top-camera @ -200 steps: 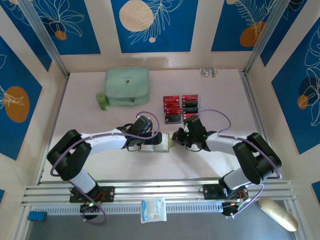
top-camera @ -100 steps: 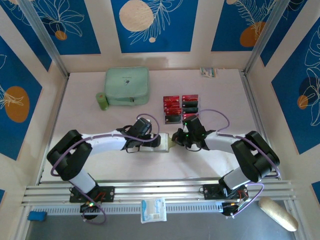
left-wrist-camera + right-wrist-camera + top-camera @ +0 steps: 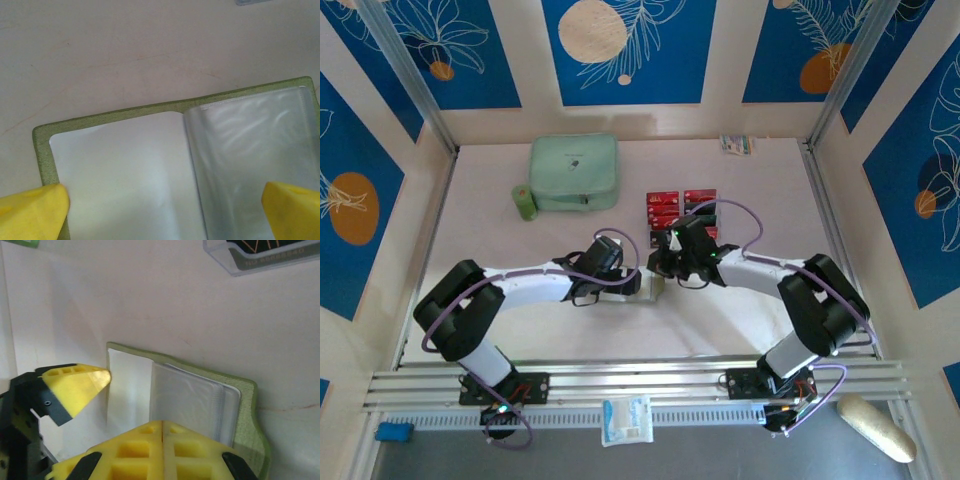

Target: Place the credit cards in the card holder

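The card holder [image 3: 150, 165] lies open on the table, olive-green rim up, silvery inside with clear pockets [image 3: 250, 160] on its right half. My left gripper [image 3: 165, 215] is open, one yellow fingertip at each side of the holder. My right gripper [image 3: 162, 426] is shut with nothing in it, its tips over the clear pockets of the card holder [image 3: 190, 400]. From above, the left gripper [image 3: 632, 283] and right gripper [image 3: 658, 266] meet over the card holder [image 3: 654, 288]. The red and black credit cards [image 3: 667, 206] lie in a clear tray just behind.
The clear tray [image 3: 235, 262] holds a black card close to the holder's far side. A mint-green zip case [image 3: 574, 172] and a small green roll [image 3: 524, 203] lie at the back left. A small packet [image 3: 737, 145] sits by the back wall.
My right gripper has swung left and towards the back, from beside the holder to over its right end. The left arm has barely moved.
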